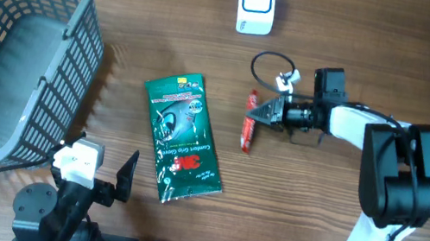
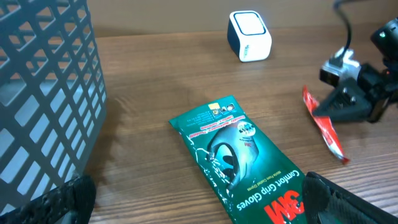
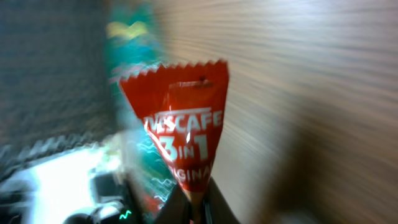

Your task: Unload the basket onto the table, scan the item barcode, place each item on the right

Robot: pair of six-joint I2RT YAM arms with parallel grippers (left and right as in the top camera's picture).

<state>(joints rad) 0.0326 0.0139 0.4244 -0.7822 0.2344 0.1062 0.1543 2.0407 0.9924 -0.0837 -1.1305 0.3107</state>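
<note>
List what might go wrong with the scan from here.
The right gripper pinches the thin red Nescafe sachet by a small part only, so it may flop or slip in transit. No barcode shows on the sachet, so it might reach the white box-shaped scanner facing the wrong way.

The surface [image 1: 125,27] is brown wood-grain, smooth and matt. The basket [image 1: 77,54] on the left is dull grey plastic lattice. The green glove packet [image 1: 181,137] is glossy, slightly wrinkled plastic film. The red sachet [image 1: 247,135] is shiny film with a saw-toothed end. The scanner [image 1: 256,3] at the far edge is smooth white plastic. The right gripper [image 1: 256,119] looks matt black.
</note>
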